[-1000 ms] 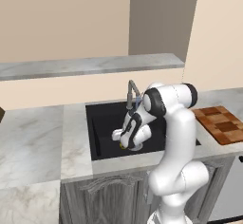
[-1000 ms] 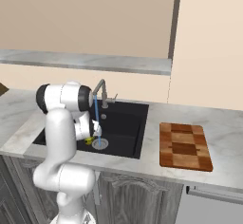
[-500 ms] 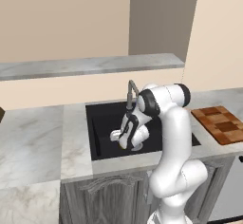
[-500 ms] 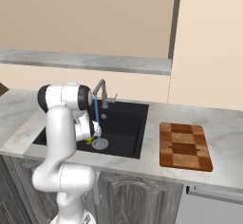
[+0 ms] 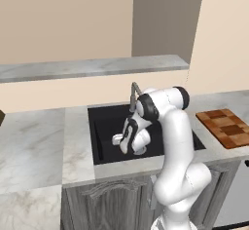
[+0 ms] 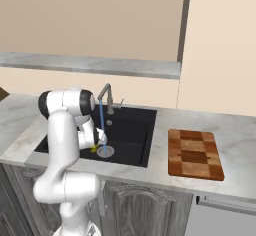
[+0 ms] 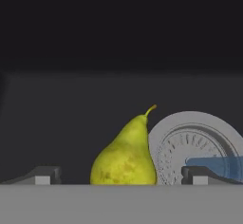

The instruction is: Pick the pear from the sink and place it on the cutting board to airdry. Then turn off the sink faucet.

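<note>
A grey-white marble counter (image 5: 34,141) is running across the room, sitting on dark grey cabinets (image 5: 116,202) with arched panel fronts. Behind it a beige wall (image 5: 63,19) is rising, and a marble ledge (image 5: 87,67) is stretching along it above a beige backsplash. A darker grey-brown panel (image 5: 165,17) is standing upright between the beige wall and a paler cream wall (image 6: 222,40) on the right. Even, soft light is falling over everything, casting only faint shadows under the ledge.
</note>
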